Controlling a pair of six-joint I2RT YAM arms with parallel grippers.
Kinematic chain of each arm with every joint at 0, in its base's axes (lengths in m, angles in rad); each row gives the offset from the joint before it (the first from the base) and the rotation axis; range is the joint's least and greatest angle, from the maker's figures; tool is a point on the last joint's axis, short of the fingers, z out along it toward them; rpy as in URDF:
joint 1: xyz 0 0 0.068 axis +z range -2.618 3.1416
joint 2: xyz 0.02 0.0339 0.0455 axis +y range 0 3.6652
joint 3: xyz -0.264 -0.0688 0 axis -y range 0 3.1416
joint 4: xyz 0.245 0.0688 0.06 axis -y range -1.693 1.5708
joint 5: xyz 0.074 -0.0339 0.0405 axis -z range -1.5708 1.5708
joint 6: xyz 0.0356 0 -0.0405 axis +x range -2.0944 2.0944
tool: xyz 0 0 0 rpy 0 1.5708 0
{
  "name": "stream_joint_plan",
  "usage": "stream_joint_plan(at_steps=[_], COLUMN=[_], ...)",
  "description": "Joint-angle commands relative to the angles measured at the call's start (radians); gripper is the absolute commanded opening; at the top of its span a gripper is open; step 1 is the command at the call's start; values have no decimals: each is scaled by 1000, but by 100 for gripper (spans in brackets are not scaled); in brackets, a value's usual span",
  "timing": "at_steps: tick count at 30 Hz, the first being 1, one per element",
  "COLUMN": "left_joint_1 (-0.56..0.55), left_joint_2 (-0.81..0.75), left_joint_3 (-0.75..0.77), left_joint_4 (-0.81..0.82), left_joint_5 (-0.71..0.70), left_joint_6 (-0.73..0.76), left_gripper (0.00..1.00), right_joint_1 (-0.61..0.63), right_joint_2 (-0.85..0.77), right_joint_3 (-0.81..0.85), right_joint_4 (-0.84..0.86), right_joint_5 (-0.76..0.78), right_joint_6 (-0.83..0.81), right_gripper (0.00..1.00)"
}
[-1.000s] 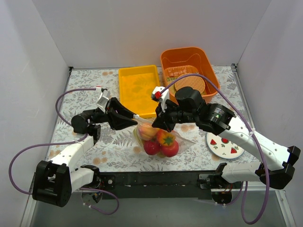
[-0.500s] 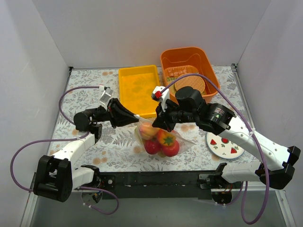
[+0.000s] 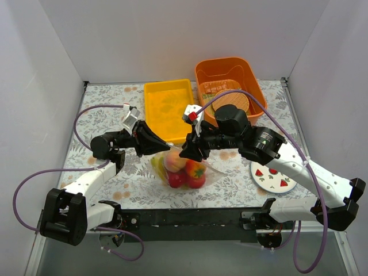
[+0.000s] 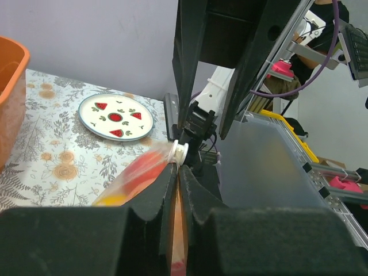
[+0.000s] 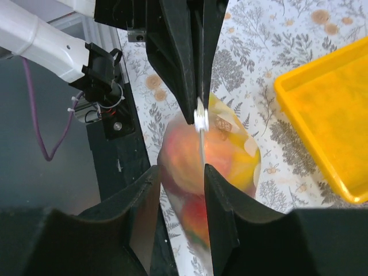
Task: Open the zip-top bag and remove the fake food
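The zip-top bag (image 3: 179, 171) hangs over the table's front middle, holding the fake food (image 3: 195, 169): red, peach, yellow and orange pieces. My left gripper (image 3: 168, 147) is shut on the bag's zip strip, just behind the white slider (image 4: 181, 151); the left wrist view shows the strip pinched between its tips (image 4: 179, 167). My right gripper (image 3: 185, 154) faces it closely. In the right wrist view its jaws (image 5: 181, 169) stand apart, straddling the bag's top edge (image 5: 202, 150) below the slider (image 5: 200, 118). The strip lies near the right finger.
A yellow tray (image 3: 150, 109) lies at the back middle. An orange bin (image 3: 227, 64) with a tan waffle disc (image 3: 233, 103) stands to its right. A white plate with red marks (image 3: 273, 177) sits at the front right. White walls enclose the table.
The bag has shifted left and bunched into a tighter bundle. My right gripper has opened partway. My left gripper has edged right.
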Motion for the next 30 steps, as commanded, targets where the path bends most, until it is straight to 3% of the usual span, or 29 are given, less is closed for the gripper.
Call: stream_joint_plan(at_steps=[1,4,11,24,30], left_joint_1=[-6,-9,-15,-29,-38], left_joint_2=[-39,-61,-109,-147,-184], left_joint_3=[55,72,99,127,136], left_joint_4=[94,9,-284,-496,-621], left_joint_5=[5,18,15,-46,-90], left_joint_6=[24,74,258,398,475], left_gripper=[0,0,0,0,0], right_joint_1=[-3,-1,-4,-7,-7], right_joint_2=[-9,37,89,45,57], right_joint_3=[35,64,24,-45,-34], right_joint_4=[114,109,155,230,237], right_joint_5=[-10,5,34,-104,-90], right_joint_6=[-65,-85,-143,-176,-174], right_gripper=[44,37,33,35,34])
